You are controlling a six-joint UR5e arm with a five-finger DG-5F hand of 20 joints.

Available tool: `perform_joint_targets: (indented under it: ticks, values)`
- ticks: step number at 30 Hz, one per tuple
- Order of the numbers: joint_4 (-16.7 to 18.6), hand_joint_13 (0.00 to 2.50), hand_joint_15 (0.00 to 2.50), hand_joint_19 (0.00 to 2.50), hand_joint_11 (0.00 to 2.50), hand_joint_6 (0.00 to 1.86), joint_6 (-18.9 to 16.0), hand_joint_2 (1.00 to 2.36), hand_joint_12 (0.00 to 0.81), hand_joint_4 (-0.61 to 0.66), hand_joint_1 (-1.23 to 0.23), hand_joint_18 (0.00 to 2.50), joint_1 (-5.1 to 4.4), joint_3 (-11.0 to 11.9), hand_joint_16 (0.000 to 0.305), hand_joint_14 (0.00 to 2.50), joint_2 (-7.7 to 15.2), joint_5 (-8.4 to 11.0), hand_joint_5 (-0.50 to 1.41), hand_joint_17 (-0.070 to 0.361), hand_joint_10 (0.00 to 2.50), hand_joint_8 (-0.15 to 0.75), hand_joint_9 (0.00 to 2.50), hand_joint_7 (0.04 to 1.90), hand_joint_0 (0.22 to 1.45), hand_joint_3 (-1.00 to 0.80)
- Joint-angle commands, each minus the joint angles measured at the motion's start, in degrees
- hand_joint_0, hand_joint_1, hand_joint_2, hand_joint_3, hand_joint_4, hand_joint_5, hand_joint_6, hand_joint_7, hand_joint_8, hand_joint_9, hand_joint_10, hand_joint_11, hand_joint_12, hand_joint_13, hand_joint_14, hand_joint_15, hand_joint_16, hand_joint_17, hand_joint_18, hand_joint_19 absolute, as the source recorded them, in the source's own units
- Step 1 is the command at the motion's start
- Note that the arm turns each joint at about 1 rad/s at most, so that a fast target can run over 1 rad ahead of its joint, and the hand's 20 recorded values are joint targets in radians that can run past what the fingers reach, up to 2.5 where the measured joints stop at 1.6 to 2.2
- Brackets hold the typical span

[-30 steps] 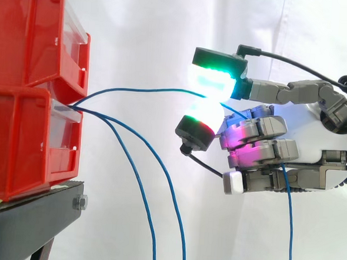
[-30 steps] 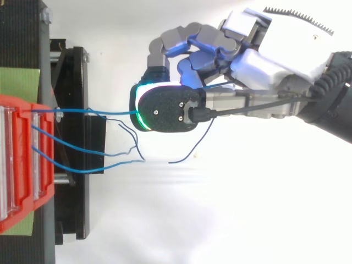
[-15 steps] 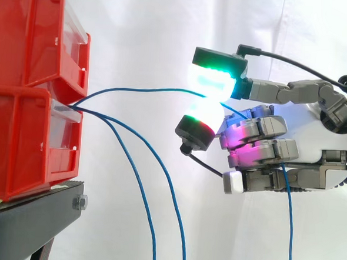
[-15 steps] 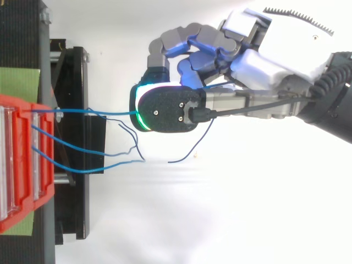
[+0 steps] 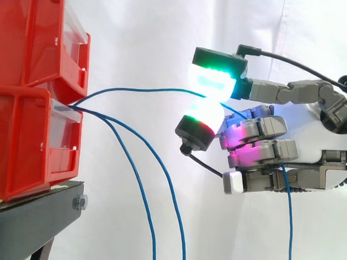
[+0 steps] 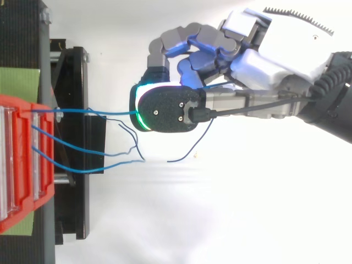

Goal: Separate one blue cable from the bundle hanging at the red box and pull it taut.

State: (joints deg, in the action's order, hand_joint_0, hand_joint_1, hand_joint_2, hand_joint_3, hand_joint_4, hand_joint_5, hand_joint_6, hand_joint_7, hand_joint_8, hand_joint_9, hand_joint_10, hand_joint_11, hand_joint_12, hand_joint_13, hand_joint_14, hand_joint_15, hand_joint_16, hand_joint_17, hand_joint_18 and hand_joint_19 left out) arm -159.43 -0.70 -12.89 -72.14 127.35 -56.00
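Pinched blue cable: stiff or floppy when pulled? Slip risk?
Likely floppy: the pinched cable arcs loosely from the red box to the hand, its tail hanging straight down. Thin and smooth-looking, so it may slide between the pads under pull.

— What colour are the stacked plastic bins (image 5: 28, 97)?
— Glossy red with clear fronts, on a matt black metal stand (image 5: 35, 216). Seen from above, a pale green sheet (image 6: 19, 81) shows under them.
— And the wires?
— The uppermost thin blue cable (image 5: 140, 89) and the two loose blue cables (image 5: 159, 170) are the same plain mid blue, against a white cloth curtain (image 5: 138, 27).
— The robot hand (image 5: 310, 123)?
— Grey links, white palm. Its pads (image 5: 212, 80) glow white banded with green, one rimmed red. The curled fingers (image 5: 256, 130) are washed magenta and violet.
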Motion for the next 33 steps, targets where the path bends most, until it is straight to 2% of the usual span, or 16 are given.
perform_joint_targets:
  ticks: [1,33]
  values:
    - [0.0,0.84,1.47,1.11,1.40,0.94,0.0,1.03,0.236,0.15,-0.72,0.87,-0.03,0.0,0.014,2.50,0.0,0.02,-0.27,0.031,1.70,0.246,0.79,1.19,0.85,0.05]
    - [0.0,0.85,1.41,1.11,1.43,0.94,0.0,1.03,0.245,0.15,-0.72,0.90,-0.03,0.0,0.014,2.50,0.0,0.02,-0.27,0.032,1.70,0.240,0.80,1.19,0.85,0.05]
